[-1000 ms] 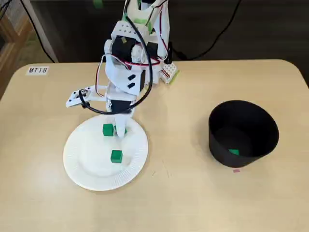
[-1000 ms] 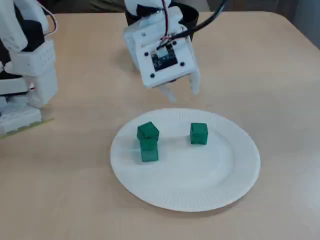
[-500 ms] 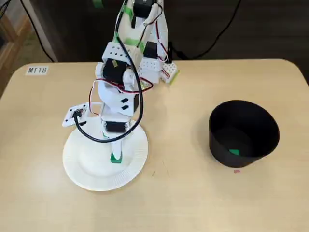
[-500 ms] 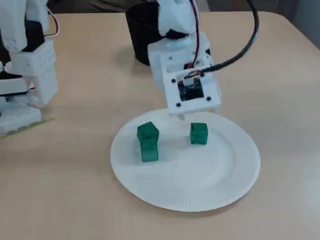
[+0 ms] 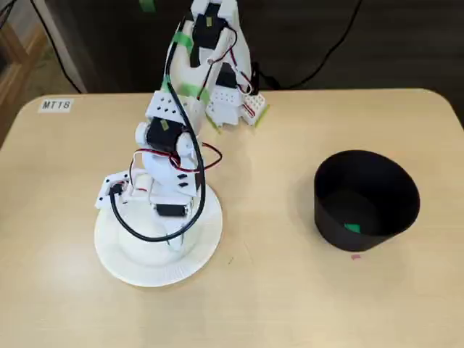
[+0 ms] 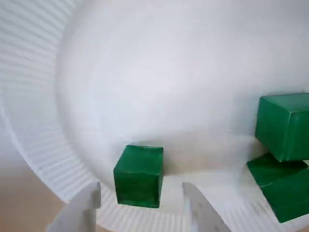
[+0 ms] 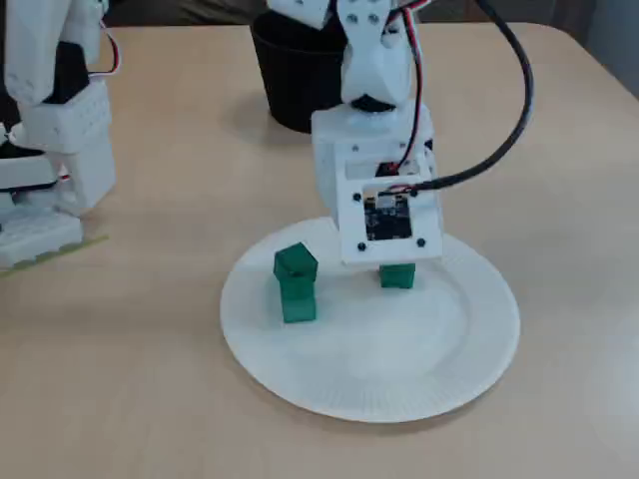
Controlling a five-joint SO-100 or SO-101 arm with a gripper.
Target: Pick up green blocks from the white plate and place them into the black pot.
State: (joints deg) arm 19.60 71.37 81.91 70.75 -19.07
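White plastic arm (image 5: 168, 109) with black servos (image 5: 156, 134), red-and-black cables (image 7: 523, 110), green tape (image 5: 190, 90), white gripper (image 6: 141, 198).

Pale wood-grain table (image 5: 290, 304) is standing before a dark backdrop (image 5: 391, 43).
Soft, even light is falling on the tabletop, and shadows are staying faint. In a fixed view the far corners are showing rounded. A white label (image 5: 56, 105) reading MT18 is sitting near the far left corner there. A small pink mark (image 5: 354, 256) is showing on the surface toward the right. Brown wooden slats (image 5: 11, 51) are showing beyond the upper left edge.
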